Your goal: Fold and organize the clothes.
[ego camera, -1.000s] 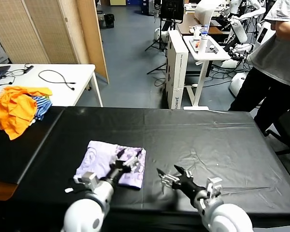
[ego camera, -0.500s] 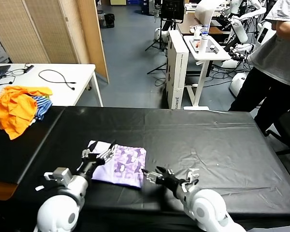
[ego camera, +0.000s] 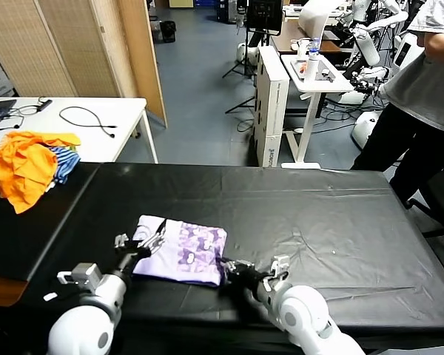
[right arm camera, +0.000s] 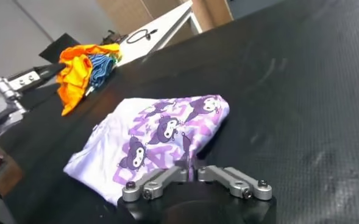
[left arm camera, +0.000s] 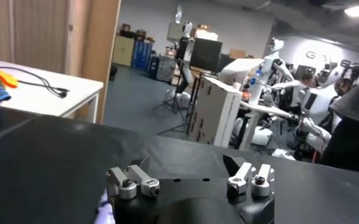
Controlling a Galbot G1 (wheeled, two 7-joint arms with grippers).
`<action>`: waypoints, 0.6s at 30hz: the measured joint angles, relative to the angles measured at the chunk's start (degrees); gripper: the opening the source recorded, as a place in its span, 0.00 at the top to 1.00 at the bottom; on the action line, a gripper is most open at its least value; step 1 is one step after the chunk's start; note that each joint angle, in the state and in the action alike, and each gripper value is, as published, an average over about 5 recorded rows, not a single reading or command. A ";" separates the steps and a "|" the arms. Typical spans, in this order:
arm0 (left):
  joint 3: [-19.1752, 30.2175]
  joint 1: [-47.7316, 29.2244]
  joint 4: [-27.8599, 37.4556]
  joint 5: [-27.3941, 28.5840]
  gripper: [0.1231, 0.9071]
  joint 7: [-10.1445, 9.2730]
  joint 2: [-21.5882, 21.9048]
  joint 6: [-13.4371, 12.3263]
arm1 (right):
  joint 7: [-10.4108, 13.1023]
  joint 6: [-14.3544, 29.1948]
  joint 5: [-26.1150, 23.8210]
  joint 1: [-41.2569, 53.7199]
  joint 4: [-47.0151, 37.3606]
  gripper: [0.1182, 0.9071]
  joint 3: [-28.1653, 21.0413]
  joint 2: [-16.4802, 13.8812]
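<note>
The lavender T-shirt (ego camera: 181, 251) lies folded into a small rectangle on the black table (ego camera: 318, 214), purple print up, near the front edge left of centre. My left gripper (ego camera: 144, 242) is at the shirt's left edge, its jaws wide apart and empty in the left wrist view (left arm camera: 188, 167); a sliver of lavender fabric (left arm camera: 104, 213) shows beside it. My right gripper (ego camera: 229, 268) is at the shirt's near right corner. In the right wrist view (right arm camera: 191, 171) its jaws are closing at a thin edge of the shirt (right arm camera: 161, 134).
A bright orange garment (ego camera: 22, 166) and a blue-and-white striped one (ego camera: 65, 159) lie at the table's far left. A white table (ego camera: 96, 133) with a cable stands behind. A person (ego camera: 429, 96) stands at the far right.
Both grippers moved left: the left from over the shirt to its left edge, the right from bare table to the shirt's right corner. The shirt now shows more print.
</note>
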 joint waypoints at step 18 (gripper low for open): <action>-0.68 1.12 -0.79 0.19 0.00 -2.03 0.28 -2.41 | 0.81 -6.23 -2.71 -1.79 6.56 0.36 6.79 -6.85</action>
